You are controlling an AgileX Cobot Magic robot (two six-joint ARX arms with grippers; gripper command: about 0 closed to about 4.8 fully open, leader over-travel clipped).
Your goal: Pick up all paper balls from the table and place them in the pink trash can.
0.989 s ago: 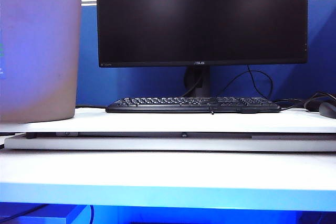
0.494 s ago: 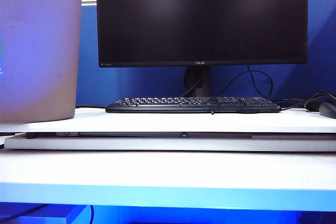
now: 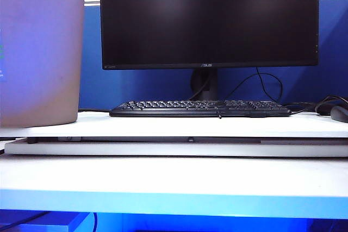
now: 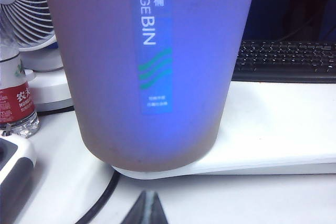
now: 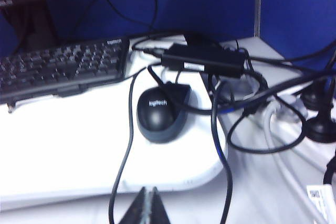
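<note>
Your left claw (image 4: 147, 209) sits pressed together near the dusty-pink plastic bin (image 4: 157, 66); your right claw (image 5: 147, 207) pressed together near the black mouse (image 5: 157, 114) on the white flat surface (image 5: 63, 145).

— Where does the pink trash can (image 3: 41, 52) stand?
— On the worktop (image 3: 174, 126), at the left end, with the keyboard (image 3: 200, 108) to its right and the monitor (image 3: 209, 19) behind that.
— And the mouse (image 5: 159, 113)?
— Just past the keyboard's right end, a power adapter (image 5: 203, 60) behind it among cables.
— The grippers?
— The left gripper (image 4: 146, 209) sits shut before the can's base; the right gripper (image 5: 146, 207), jaws together, sits before the mouse.
</note>
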